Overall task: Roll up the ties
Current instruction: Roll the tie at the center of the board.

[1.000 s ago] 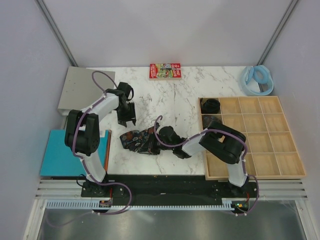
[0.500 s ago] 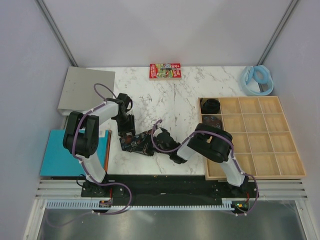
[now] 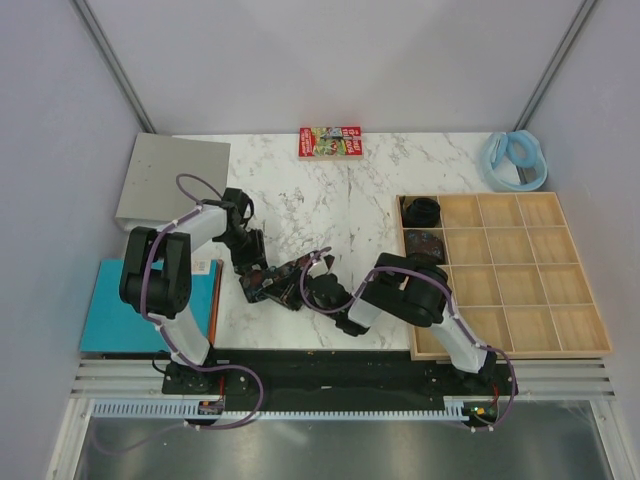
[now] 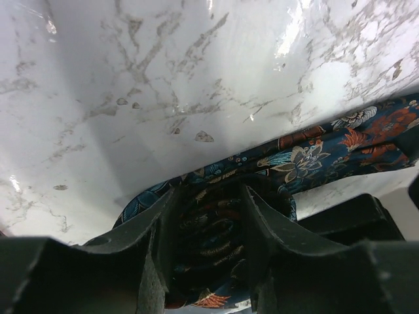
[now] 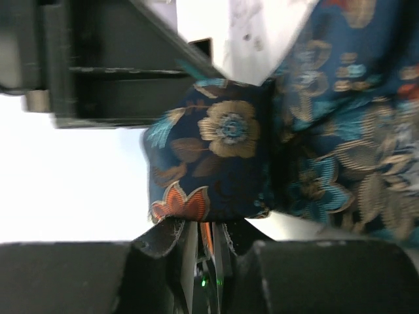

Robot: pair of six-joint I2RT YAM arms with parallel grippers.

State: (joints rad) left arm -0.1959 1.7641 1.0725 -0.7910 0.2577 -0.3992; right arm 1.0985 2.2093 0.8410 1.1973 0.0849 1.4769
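A dark floral tie lies partly coiled on the marble table, left of centre. My left gripper is shut on its rolled coil, with the loose strip running off to the right. My right gripper is shut on the tie's fabric end, pinched between its fingertips. Two rolled ties sit in the wooden tray's left cells.
A wooden compartment tray stands at the right. A red printed box lies at the back, a pale blue ring at the back right. A grey board and a teal board lie at the left.
Both grippers have moved in on the tie: the left came down and toward me onto the coil, the right slid left. The tie still lies about as long as before.
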